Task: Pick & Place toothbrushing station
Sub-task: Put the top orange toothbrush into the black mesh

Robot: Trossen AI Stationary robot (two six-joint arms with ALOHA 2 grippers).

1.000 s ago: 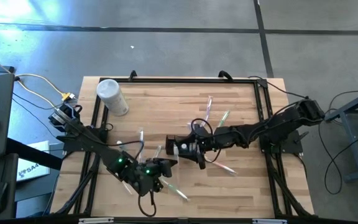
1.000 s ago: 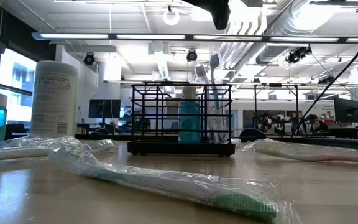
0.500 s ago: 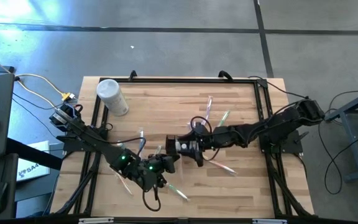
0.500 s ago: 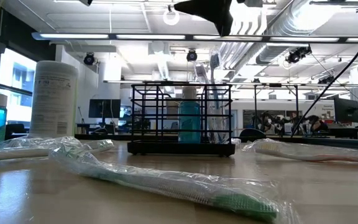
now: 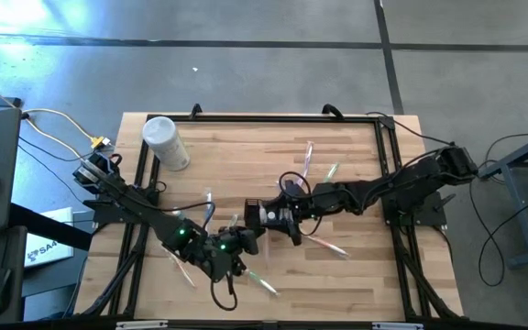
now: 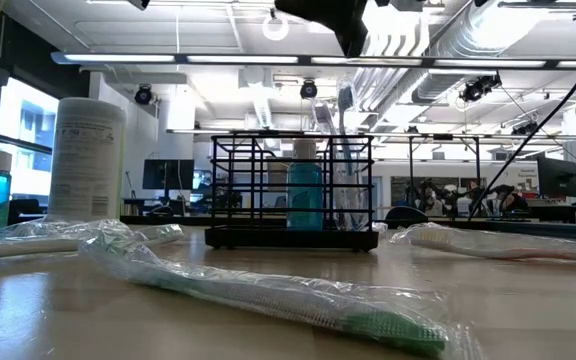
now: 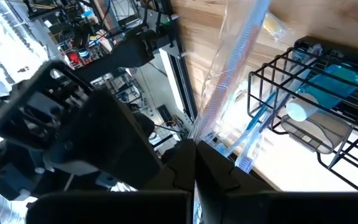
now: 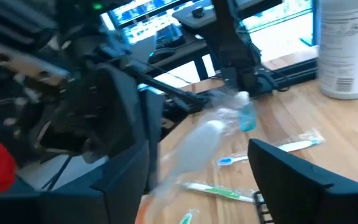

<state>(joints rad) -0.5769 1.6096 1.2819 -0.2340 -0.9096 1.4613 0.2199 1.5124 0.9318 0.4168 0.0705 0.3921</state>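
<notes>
The right end effector (image 5: 253, 216) hangs over the black wire caddy (image 6: 291, 191) near mid-table (image 5: 246, 156), fingers apart around the left one's toothbrush. The left end effector (image 5: 246, 243), just beside it, is clamped together on a wrapped toothbrush (image 7: 229, 81), the caddy right before it.

Caddy (image 6: 292, 190) stands behind wrapped toothbrush (image 6: 278, 295) on table (image 6: 528, 300).

Robotics lab — exposed ducts (image 6: 488, 30), monitors (image 6: 553, 178) behind.
</notes>
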